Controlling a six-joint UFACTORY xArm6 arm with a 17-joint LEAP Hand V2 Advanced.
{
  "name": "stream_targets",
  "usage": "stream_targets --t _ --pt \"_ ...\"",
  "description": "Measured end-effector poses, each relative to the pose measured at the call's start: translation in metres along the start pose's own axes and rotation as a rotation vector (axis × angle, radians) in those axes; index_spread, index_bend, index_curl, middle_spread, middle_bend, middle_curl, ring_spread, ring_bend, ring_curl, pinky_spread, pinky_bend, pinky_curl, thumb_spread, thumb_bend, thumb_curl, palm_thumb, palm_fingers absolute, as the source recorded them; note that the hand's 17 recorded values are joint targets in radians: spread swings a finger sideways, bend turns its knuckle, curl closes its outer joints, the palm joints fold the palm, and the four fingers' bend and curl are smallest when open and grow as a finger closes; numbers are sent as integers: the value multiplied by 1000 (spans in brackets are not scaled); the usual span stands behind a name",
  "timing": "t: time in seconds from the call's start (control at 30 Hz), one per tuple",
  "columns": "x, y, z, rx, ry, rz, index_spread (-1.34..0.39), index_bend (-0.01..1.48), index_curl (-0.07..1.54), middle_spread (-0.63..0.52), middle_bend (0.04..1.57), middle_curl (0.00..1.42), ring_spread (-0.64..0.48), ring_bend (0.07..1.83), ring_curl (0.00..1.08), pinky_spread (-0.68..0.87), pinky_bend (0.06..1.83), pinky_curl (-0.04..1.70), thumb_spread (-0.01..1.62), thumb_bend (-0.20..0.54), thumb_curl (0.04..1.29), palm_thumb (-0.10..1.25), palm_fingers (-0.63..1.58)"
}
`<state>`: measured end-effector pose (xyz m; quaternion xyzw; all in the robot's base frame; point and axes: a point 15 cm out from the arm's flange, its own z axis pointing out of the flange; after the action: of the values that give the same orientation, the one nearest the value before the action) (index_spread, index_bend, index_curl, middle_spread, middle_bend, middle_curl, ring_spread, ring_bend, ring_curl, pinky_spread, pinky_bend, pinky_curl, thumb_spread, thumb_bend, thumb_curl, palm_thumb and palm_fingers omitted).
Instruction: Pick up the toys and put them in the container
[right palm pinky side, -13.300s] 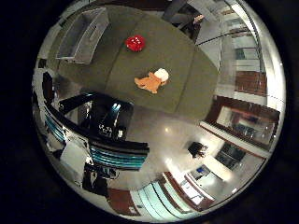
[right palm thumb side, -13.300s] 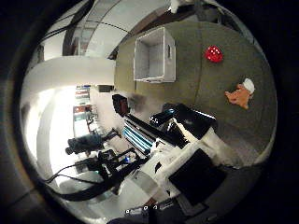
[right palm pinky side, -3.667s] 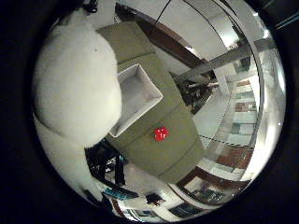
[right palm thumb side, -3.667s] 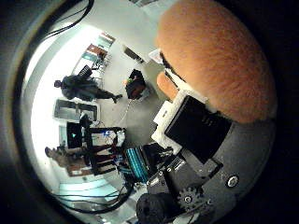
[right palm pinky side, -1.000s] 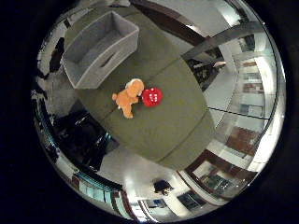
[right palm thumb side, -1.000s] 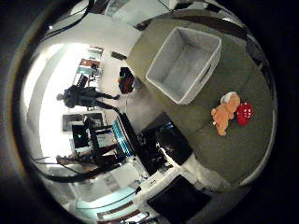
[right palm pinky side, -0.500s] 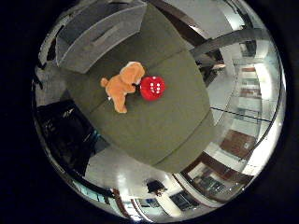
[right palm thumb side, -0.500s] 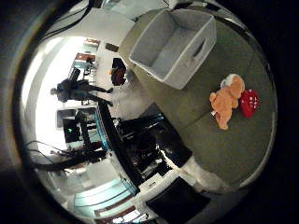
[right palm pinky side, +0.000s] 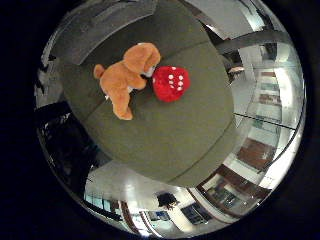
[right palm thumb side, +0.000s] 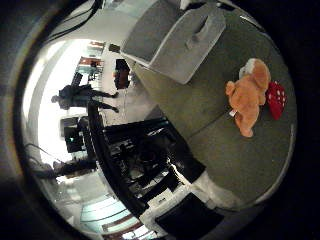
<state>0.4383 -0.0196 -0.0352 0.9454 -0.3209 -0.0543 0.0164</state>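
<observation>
Orange plush dog (right palm pinky side: 123, 78) lies on the green table (right palm pinky side: 175, 140) with its head touching the red plush die (right palm pinky side: 170, 83), both beside the grey container (right palm thumb side: 172, 40), directly below the palm; fingers unseen, so their state is unknowable.

I'm looking out over an olive-green tabletop (right palm pinky side: 170, 135) standing on a pale, glossy floor (right palm pinky side: 125, 187) that's reflecting the ceiling light. Glass partitions with wood-toned panels (right palm pinky side: 255, 150) are lining the far side of the room. A dark equipment rack (right palm thumb side: 135, 155) is standing just beside the tabletop.
</observation>
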Motion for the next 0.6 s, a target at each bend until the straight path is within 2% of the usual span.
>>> stream_targets --t 0.3,0.6 --pt "8 -9 23 7 54 -60 -401 178 316 -9 192 302 69 269 258 210 545 108 1069 -23 318 606 45" --pt "43 7 23 -2 145 -136 -416 178 315 -36 188 307 37 259 264 216 514 111 1055 -22 329 634 99"
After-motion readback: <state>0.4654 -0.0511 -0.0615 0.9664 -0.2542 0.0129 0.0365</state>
